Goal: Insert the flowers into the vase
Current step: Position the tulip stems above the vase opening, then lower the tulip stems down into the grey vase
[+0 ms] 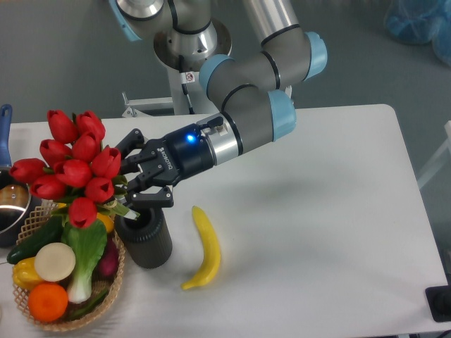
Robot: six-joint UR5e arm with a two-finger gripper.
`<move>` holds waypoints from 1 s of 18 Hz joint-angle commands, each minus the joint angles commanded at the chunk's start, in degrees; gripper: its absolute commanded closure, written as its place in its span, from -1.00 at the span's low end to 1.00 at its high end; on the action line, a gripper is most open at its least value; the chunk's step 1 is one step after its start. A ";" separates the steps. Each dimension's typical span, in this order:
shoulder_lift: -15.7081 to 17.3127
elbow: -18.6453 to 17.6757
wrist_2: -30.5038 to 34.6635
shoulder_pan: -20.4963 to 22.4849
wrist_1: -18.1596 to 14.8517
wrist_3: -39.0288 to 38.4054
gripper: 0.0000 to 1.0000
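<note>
The flowers (74, 169), a bunch of red tulip buds with short green stems, hang tilted in the air at the left, buds pointing up and left. My gripper (128, 184) reaches in from the right and is shut on their stems. The stem ends and a green leaf sit just over the mouth of the vase (146, 243), a dark grey ribbed cylinder standing upright on the table directly below the gripper. I cannot tell whether the stem tips are inside the mouth.
A wicker basket (113, 292) with vegetables and fruit touches the vase on its left, under the flowers. A banana (204, 246) lies right of the vase. A metal pot (10, 208) with a blue handle (4, 130) stands at the left edge.
</note>
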 joint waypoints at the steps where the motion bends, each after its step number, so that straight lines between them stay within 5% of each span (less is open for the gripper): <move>1: -0.09 -0.62 -0.09 0.00 -0.09 1.32 0.24; 10: -0.62 -4.92 -0.79 1.49 -0.09 5.10 0.24; 18: -2.99 -5.28 -0.79 2.37 -0.09 6.25 0.24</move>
